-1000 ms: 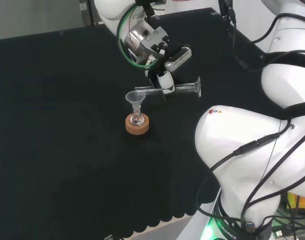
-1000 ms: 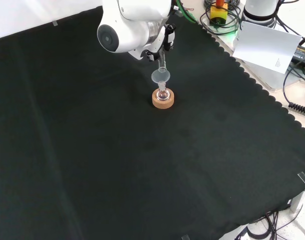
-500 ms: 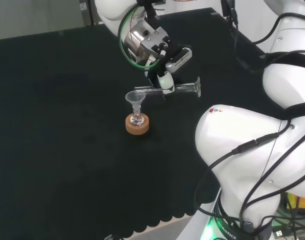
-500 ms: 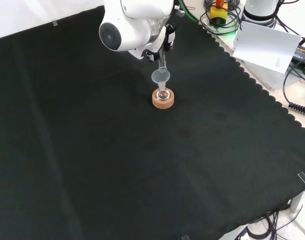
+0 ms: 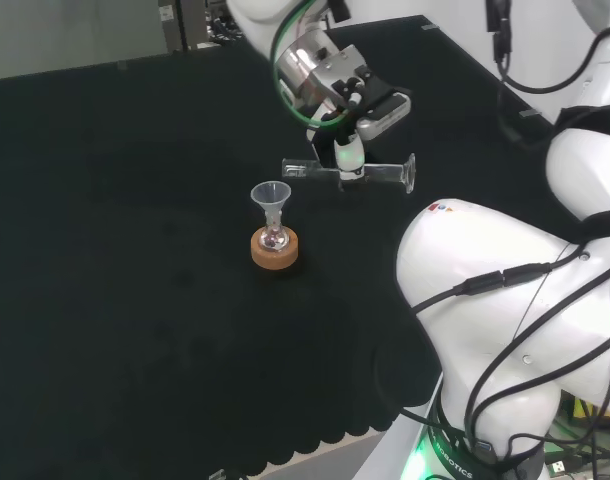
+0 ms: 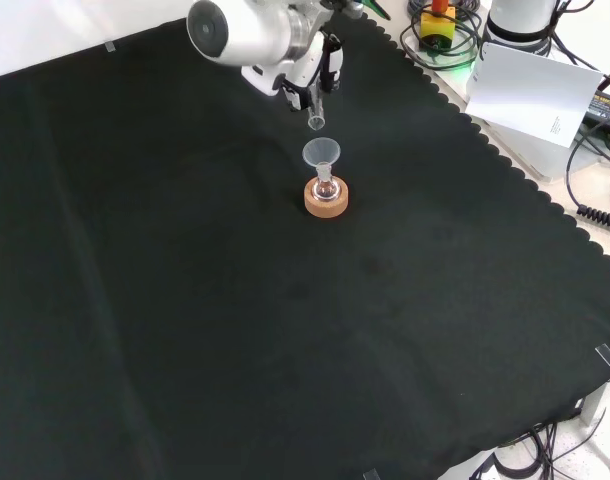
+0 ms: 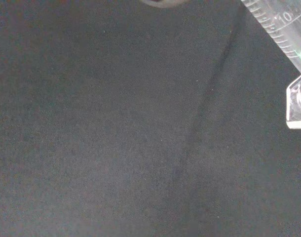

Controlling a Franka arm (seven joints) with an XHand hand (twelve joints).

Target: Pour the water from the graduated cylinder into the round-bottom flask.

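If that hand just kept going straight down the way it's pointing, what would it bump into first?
Most likely just the black cloth. The hand holds the graduated cylinder level, up and to the right of the funnel in the head view. The flask on its cork ring looks off to the side, though depth is uncertain.

Robotics lab bench, set up for a chemistry-style trial. A black cloth (image 6: 235,330) with a scalloped edge is spread over the whole bench. Lab glassware is seen on it: a small round-bottom flask (image 5: 274,240) seated in a cork ring (image 6: 326,199), topped by a funnel (image 5: 270,196); a graduated cylinder (image 5: 370,173) with printed scale marks is held level by the hand (image 5: 349,152) of a white robot arm (image 5: 505,300) cabled in black. In the front view, at 1 o'clock, coiled cables and a yellow and red stop button (image 6: 437,24) are seen beyond the cloth, with white equipment (image 6: 530,90) and more wiring at 2 o'clock.
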